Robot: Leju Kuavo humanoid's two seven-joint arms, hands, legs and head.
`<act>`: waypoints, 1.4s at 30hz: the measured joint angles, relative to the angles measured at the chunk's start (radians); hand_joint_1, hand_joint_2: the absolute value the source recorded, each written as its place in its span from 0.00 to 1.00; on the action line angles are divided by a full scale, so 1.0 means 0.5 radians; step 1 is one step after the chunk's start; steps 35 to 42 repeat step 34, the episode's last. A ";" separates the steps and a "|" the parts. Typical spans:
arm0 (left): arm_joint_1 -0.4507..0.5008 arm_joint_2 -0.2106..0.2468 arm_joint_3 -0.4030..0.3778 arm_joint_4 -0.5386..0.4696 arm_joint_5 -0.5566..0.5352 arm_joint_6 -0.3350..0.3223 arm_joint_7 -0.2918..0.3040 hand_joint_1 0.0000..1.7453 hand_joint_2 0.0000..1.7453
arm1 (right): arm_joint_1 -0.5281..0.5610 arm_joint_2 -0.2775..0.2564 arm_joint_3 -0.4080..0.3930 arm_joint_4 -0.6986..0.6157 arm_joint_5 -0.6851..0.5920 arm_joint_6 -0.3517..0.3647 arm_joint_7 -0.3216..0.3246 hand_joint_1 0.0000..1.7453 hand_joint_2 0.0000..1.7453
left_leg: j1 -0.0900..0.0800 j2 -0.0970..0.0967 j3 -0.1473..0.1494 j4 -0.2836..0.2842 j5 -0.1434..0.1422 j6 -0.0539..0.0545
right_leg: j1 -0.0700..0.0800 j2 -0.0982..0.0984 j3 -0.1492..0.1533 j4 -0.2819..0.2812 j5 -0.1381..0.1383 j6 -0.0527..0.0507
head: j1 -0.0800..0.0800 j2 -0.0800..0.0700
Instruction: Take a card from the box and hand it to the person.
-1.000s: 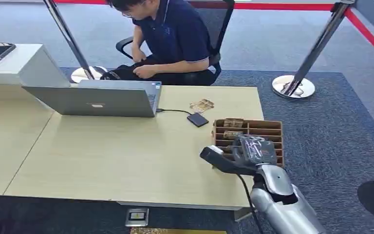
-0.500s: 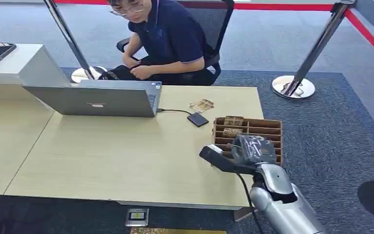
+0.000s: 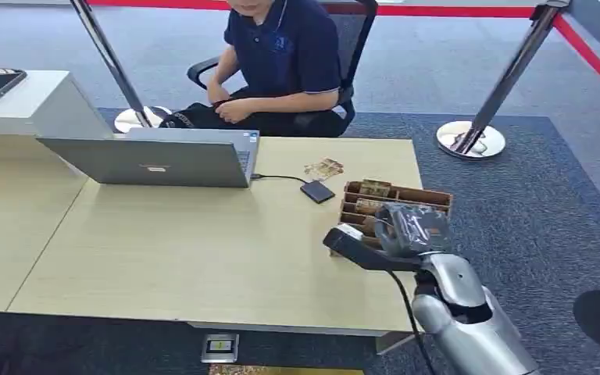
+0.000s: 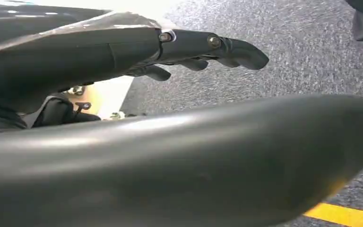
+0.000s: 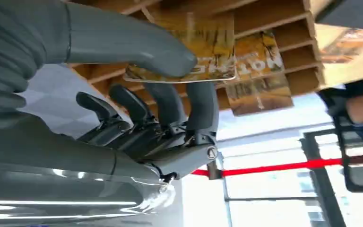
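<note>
1. We see our right hand (image 5: 170, 109) over the near part of the wooden box (image 3: 430, 198), at the right end of the table (image 3: 203, 250).
2. Its thumb and fingers (image 5: 203, 109) pinch a yellow card (image 5: 208, 52).
3. More cards (image 3: 374, 188) stand in the far left slots.
4. Our left hand (image 4: 194, 47) hangs over the carpet with nothing in it, fingers stretched out.
5. A person (image 3: 281, 62) sits at the far side, behind a laptop (image 3: 156, 160).
</note>
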 joint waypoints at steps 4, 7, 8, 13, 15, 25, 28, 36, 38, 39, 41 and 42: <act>0.000 0.000 0.001 0.000 0.008 0.014 -0.016 0.00 0.00 | -0.036 -0.053 0.003 -0.078 -0.057 0.016 -0.057 0.89 1.00 | 0.000 0.000 0.000 0.000 0.000 0.000 | 0.000 0.000 0.000 0.000 0.000 0.000 | 0.000 0.000; 0.001 0.002 0.001 0.000 0.011 0.002 -0.031 0.00 0.00 | -0.075 -0.082 0.014 -0.122 -0.083 0.025 -0.085 0.89 1.00 | 0.000 0.000 0.000 0.000 0.000 0.000 | 0.000 0.000 0.000 0.000 0.001 0.001 | 0.000 0.000; 0.000 0.002 0.001 0.000 0.011 0.000 -0.035 0.00 0.00 | -0.085 -0.087 0.018 -0.131 -0.088 0.029 -0.089 0.88 1.00 | 0.000 0.000 0.000 0.000 0.000 0.000 | 0.000 0.000 0.000 0.000 0.001 0.001 | 0.000 0.000; 0.000 0.006 0.003 0.000 0.024 -0.001 -0.049 0.00 0.00 | -0.195 -0.110 0.089 -0.154 -0.157 0.078 -0.140 0.88 1.00 | 0.000 0.000 -0.001 0.000 0.001 0.000 | 0.000 0.000 -0.001 0.000 0.001 0.000 | 0.000 0.000; 0.000 0.006 0.003 0.000 0.032 0.001 -0.051 0.00 0.00 | -0.253 -0.111 0.126 -0.149 -0.189 0.092 -0.157 0.87 1.00 | 0.000 0.000 -0.001 0.000 0.002 0.001 | 0.000 0.000 0.000 0.000 0.001 0.000 | 0.000 0.000; -0.004 0.007 0.003 0.000 0.022 0.010 -0.055 0.00 0.00 | -0.630 0.052 0.316 0.071 -0.263 0.143 -0.166 0.87 1.00 | 0.000 0.000 -0.003 0.000 0.006 0.000 | 0.000 0.000 -0.002 0.002 0.003 0.000 | 0.000 0.000; -0.005 0.007 0.003 0.000 0.008 0.010 -0.052 0.00 0.00 | -0.729 0.128 0.360 0.175 -0.265 0.154 -0.150 0.86 1.00 | 0.000 0.000 -0.003 0.000 0.006 -0.001 | 0.000 0.000 -0.002 0.003 0.004 -0.001 | 0.000 0.000; -0.007 0.007 0.003 0.000 -0.016 0.001 -0.024 0.00 0.00 | -0.870 0.249 0.421 0.378 -0.248 0.156 -0.117 0.85 1.00 | 0.000 0.000 -0.003 0.000 0.007 -0.001 | 0.000 0.000 -0.003 0.003 0.005 -0.001 | 0.000 0.000; -0.007 0.007 0.003 0.000 -0.016 0.001 -0.024 0.00 0.00 | -0.870 0.249 0.421 0.378 -0.248 0.156 -0.117 0.85 1.00 | 0.000 0.000 -0.003 0.000 0.007 -0.001 | 0.000 0.000 -0.003 0.003 0.005 -0.001 | 0.000 0.000; -0.007 0.007 0.003 0.000 -0.016 0.001 -0.024 0.00 0.00 | -0.870 0.249 0.421 0.378 -0.248 0.156 -0.117 0.85 1.00 | 0.000 0.000 -0.003 0.000 0.007 -0.001 | 0.000 0.000 -0.003 0.003 0.005 -0.001 | 0.000 0.000; -0.007 0.007 0.003 0.000 -0.016 0.001 -0.024 0.00 0.00 | -0.870 0.249 0.421 0.378 -0.248 0.156 -0.117 0.85 1.00 | 0.000 0.000 -0.003 0.000 0.007 -0.001 | 0.000 0.000 -0.003 0.003 0.005 -0.001 | 0.000 0.000; -0.007 0.007 0.003 0.000 -0.016 0.001 -0.024 0.00 0.00 | -0.870 0.249 0.421 0.378 -0.248 0.156 -0.117 0.85 1.00 | 0.000 0.000 -0.003 0.000 0.007 -0.001 | 0.000 0.000 -0.003 0.003 0.005 -0.001 | 0.000 0.000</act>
